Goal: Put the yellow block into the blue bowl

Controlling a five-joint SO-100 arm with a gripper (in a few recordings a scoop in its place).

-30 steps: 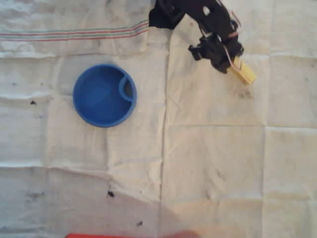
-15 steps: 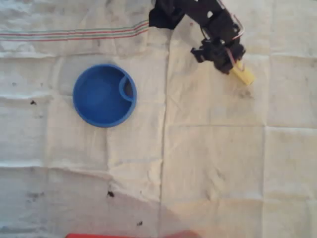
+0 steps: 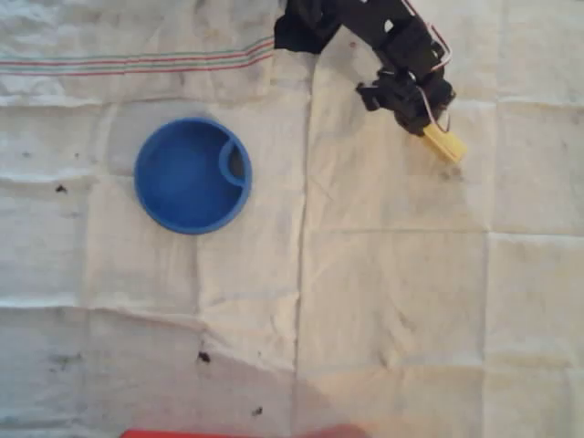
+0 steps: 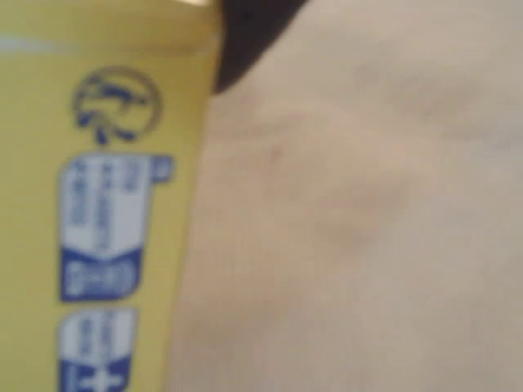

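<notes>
The yellow block [image 3: 446, 145] lies on the cloth at the upper right of the overhead view, its upper-left end hidden under my black gripper [image 3: 425, 121]. The gripper sits right on top of that end, and its jaws are covered by the arm. In the wrist view the yellow block [image 4: 98, 204] is very close and takes up the left side, showing blue printed labels, with one dark finger [image 4: 245, 28] at the top edge beside it. The blue bowl [image 3: 192, 174] stands far to the left, empty, with its small curved compartment on its right side.
A creased whitish cloth [image 3: 383, 301] covers the table, with a striped band [image 3: 137, 62] at the upper left. A red strip [image 3: 210, 433] shows at the bottom edge. Small dark specks dot the cloth.
The gripper has moved very slightly down over the block, covering more of it. The block's free end has shifted slightly downward.
</notes>
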